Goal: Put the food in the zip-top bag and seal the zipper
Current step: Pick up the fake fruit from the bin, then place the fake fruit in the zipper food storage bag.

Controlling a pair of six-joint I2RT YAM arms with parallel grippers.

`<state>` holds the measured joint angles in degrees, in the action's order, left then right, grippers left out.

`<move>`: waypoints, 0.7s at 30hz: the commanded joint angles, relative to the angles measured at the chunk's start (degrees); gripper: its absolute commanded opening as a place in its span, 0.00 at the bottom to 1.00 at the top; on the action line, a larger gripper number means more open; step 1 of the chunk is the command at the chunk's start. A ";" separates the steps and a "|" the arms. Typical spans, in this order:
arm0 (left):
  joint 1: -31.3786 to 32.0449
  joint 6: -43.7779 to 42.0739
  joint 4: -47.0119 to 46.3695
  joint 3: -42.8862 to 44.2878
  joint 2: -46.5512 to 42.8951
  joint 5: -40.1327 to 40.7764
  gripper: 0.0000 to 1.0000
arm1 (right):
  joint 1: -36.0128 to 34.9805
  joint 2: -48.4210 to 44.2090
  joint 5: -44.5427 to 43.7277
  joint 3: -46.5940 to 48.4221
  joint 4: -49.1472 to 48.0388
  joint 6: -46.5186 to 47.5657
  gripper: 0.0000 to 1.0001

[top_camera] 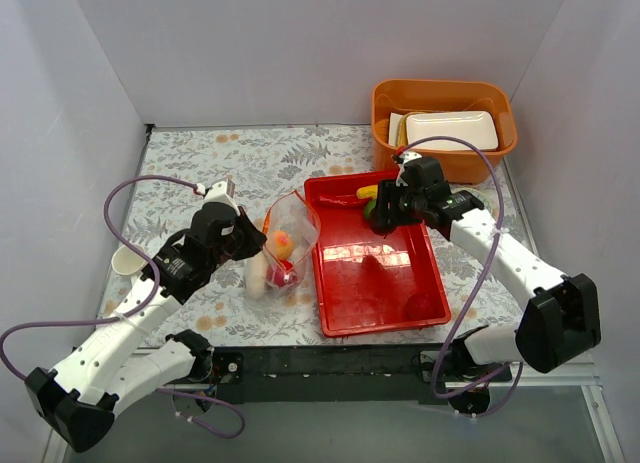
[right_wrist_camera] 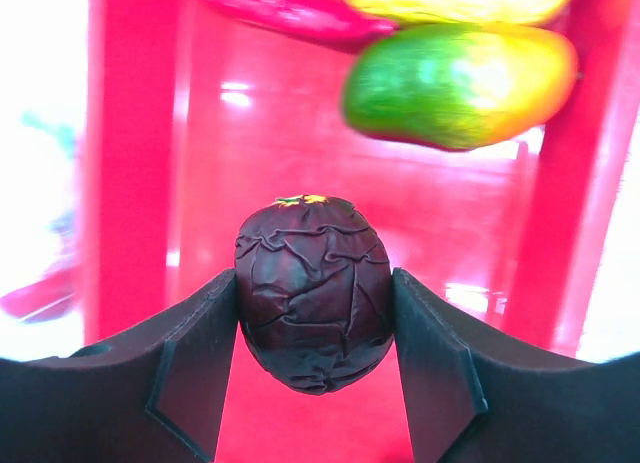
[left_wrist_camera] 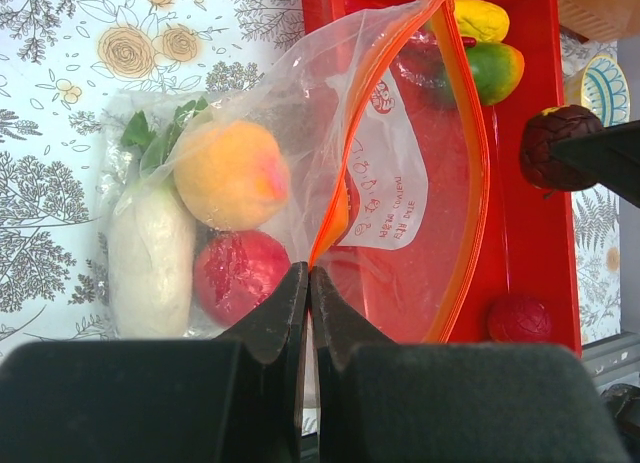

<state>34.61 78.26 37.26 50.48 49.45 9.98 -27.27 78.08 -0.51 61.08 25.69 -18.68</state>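
Note:
The clear zip-top bag point(left_wrist_camera: 390, 183) lies left of the red tray point(top_camera: 375, 283), its mouth gaping toward the tray. My left gripper point(left_wrist_camera: 309, 271) is shut on the bag's orange zipper point(left_wrist_camera: 468, 163) at the near lip. Inside the bag are a white oblong point(left_wrist_camera: 150, 258), a peach-coloured fruit point(left_wrist_camera: 230, 173) and a red fruit point(left_wrist_camera: 238, 275). My right gripper point(right_wrist_camera: 315, 283) is shut on a dark purple wrinkled fruit point(right_wrist_camera: 312, 245), held above the tray's far end point(top_camera: 377, 218). A green-yellow mango point(right_wrist_camera: 460, 83), a yellow piece point(left_wrist_camera: 480, 18), a red chili point(right_wrist_camera: 290, 8) and a small red ball point(left_wrist_camera: 518, 318) rest in the tray.
An orange tub point(top_camera: 445, 158) holding a white foam tray point(top_camera: 450, 130) stands behind the red tray at the back right. A small patterned bowl point(left_wrist_camera: 603, 83) sits just right of the tray. A pale cup point(top_camera: 125, 261) lies by the left wall. The table has a floral cloth.

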 commanded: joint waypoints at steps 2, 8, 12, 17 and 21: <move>0.02 -0.12 -1.66 -0.20 0.64 -1.01 0.00 | -0.24 -4.69 9.29 2.90 -1.78 -4.87 0.54; 0.02 -0.56 -1.57 0.50 3.37 -2.33 0.00 | -5.33 -6.63 12.20 7.11 -3.98 -6.55 0.56; 0.02 -0.48 -2.10 0.50 3.72 -2.95 0.00 | -8.94 -6.02 12.99 10.10 -5.65 -6.72 0.57; 0.02 -0.21 -2.36 1.02 3.90 -3.39 0.00 | -12.98 -2.42 13.52 12.57 -7.14 -6.11 0.58; 0.11 -0.21 -1.84 1.73 4.33 -3.12 0.00 | -15.00 0.66 16.06 12.49 -10.83 -6.81 0.59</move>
<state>34.61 78.26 35.33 50.46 53.69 7.44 -40.62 76.03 12.47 71.90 19.84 -24.93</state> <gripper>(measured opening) 0.013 0.650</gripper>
